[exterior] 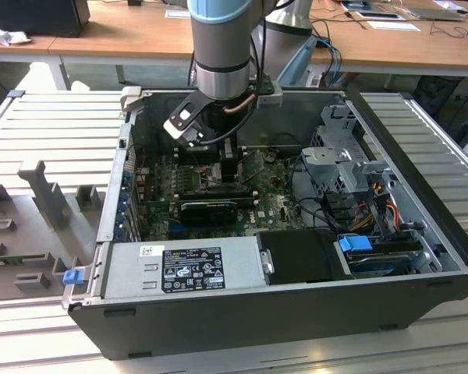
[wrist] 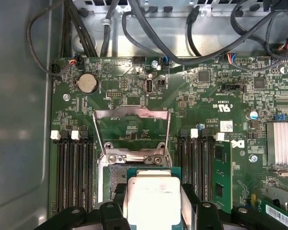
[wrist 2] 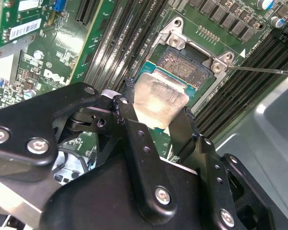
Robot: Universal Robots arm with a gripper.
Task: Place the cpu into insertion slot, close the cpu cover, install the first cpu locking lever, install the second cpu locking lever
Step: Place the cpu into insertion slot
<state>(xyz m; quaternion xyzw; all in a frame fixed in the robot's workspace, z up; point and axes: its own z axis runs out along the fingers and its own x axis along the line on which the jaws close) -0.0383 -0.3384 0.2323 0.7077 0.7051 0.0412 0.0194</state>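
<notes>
the gripper [exterior: 228, 173], upper middle of the exterior view, grips the cpu [wrist 2: 158, 98] by two opposite edges just over the open socket [wrist 2: 185, 62], with the cover [wrist: 132, 113] standing open beyond it.

you find a printed black-and-white label [exterior: 191, 269] on the power supply [exterior: 240, 265], at six o'clock in the exterior view. in the first wrist view, white marks [wrist: 224, 106] and a small sticker [wrist: 225, 125] stand on the motherboard [wrist: 201, 96], and fine grey print crosses the cpu [wrist: 152, 201].
</notes>
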